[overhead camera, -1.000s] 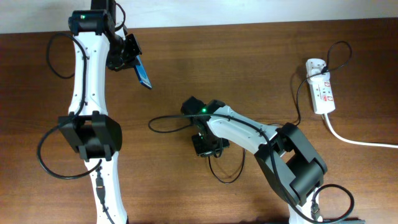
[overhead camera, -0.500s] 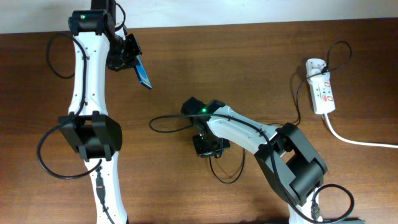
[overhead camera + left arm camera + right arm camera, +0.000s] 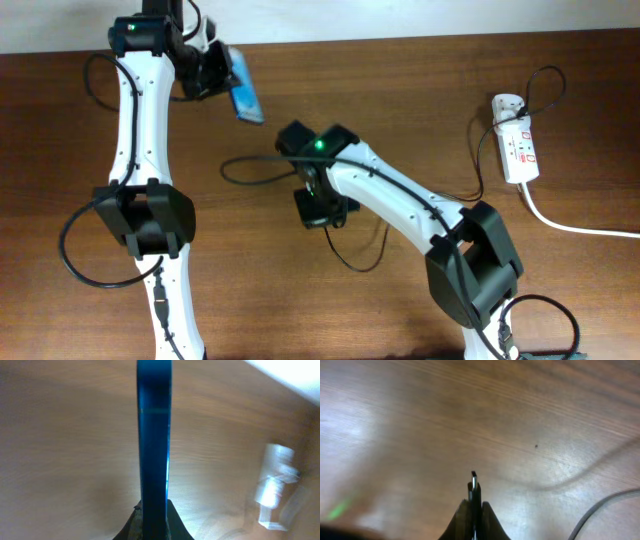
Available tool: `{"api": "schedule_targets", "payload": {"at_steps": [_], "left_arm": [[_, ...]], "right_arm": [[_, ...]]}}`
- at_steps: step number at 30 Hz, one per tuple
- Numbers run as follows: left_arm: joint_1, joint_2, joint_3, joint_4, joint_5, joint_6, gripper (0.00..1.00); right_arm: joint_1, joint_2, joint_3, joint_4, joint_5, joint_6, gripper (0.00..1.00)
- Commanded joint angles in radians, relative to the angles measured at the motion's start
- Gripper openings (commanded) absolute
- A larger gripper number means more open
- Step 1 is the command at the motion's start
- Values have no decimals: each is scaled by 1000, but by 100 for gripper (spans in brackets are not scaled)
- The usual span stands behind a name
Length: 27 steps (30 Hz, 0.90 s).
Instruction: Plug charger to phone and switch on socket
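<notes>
My left gripper (image 3: 215, 72) is shut on the phone (image 3: 245, 90) and holds it above the table's back left; in the left wrist view the phone (image 3: 154, 435) shows edge-on as a blue strip between the jaws (image 3: 152, 512). My right gripper (image 3: 318, 210) is shut on the charger's small plug tip (image 3: 474, 480), held above the table's middle. The thin black charger cable (image 3: 420, 205) runs right to a white adapter on the socket (image 3: 515, 150), a white power strip at the right.
The socket's thick white cord (image 3: 580, 228) runs off the right edge. A slack loop of charger cable (image 3: 360, 262) lies in front of the right gripper. The wall edge runs along the back.
The left gripper has swung the phone right and back. The right gripper with the plug tip has moved left and toward the back, closer to the phone.
</notes>
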Motion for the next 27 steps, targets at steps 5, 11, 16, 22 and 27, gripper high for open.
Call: {"api": "schedule_targets", "payload": {"at_steps": [5,11,16,22,27], "left_arm": [[49,-4,27,396,949,60,0],[55,-4,28,499,1081,-118,0],[40,-4,28,499,1081,-177,0],[23,-4,51,591,1080,-323,0],[23,-4,117,700,1080,-425,0]], "right_arm": [[-143,-10,497,-226,-151,-154,4],[-322,-11,632,-213,-613,-390,4],[-328,-6,631,-85,-660,-356,4],[-303,12,626,-8,-620,-248,4],[-305,26,626,99,-685,-153,4]]}}
